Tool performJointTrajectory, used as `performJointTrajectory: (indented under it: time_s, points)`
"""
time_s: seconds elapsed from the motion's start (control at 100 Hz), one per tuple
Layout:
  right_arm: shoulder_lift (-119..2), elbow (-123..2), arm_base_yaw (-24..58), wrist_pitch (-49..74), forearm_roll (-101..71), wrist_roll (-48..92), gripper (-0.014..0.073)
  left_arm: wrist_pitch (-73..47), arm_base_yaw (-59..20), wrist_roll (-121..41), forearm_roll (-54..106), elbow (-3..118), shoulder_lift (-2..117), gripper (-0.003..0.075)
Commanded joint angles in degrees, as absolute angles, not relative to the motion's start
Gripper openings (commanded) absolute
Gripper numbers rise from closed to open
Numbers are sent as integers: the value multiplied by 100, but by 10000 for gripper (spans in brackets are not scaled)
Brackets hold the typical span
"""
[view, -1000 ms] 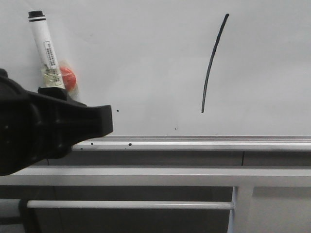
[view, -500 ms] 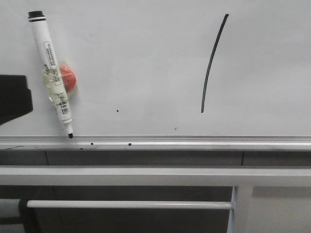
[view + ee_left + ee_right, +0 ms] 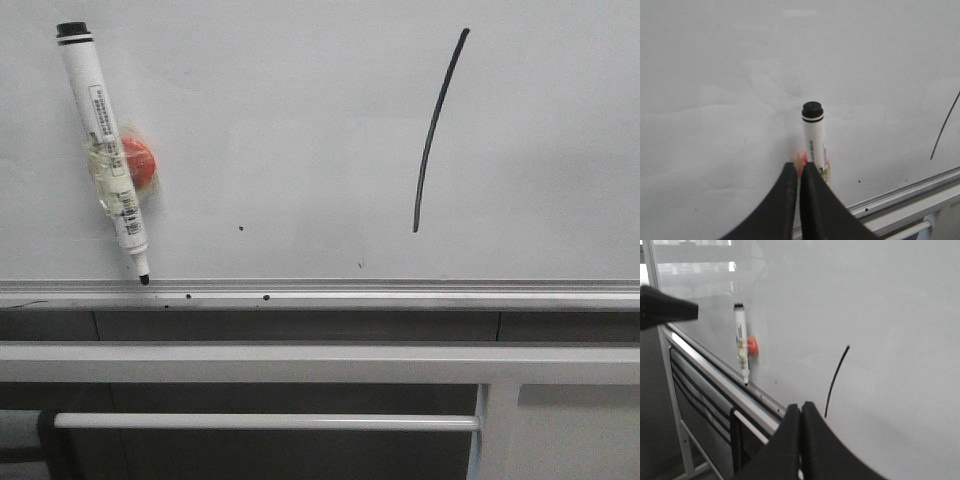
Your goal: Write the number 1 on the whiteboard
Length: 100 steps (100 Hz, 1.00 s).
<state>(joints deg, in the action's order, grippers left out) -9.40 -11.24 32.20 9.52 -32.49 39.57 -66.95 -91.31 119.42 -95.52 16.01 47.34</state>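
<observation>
The whiteboard fills the far side of the scene, its silver lower rail running left to right above grey bars. The number 1 stands on the right part of the board as a thin black stroke, slightly curved and leaning right, its lower end above the rail. Well apart from it on the left, a white marker pen lies against the board, tilted with its black end cap up and to the left and its black tip down at the rail; an orange-red round piece sits just beside its barrel, wrapped to it with clear tape. A few small black specks dot the board and rail between pen and stroke. The left tool has its black fingers pressed together, holding nothing, near the pen but apart from it. The right tool is likewise pressed together and empty, nearer than the board, with the stroke beyond it.
</observation>
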Motion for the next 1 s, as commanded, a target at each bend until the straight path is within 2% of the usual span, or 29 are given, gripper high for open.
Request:
performJointTrajectory:
  time_s: [0.0, 0.31, 0.99]
  points:
    - [-708, -806, 3203, 476, -3358, 4024, -63, -7072, -9168, 11366, -9836, 1712, 4483, -20]
    - [-582, -235, 3203, 464, -3728, 4024, -63, -6680, -9168, 10482, -9836, 1712, 3778, -20]
    - [-582, -235, 3203, 473, -3728, 4024, -63, -6846, -9168, 10526, -9836, 1769, 3433, -20]
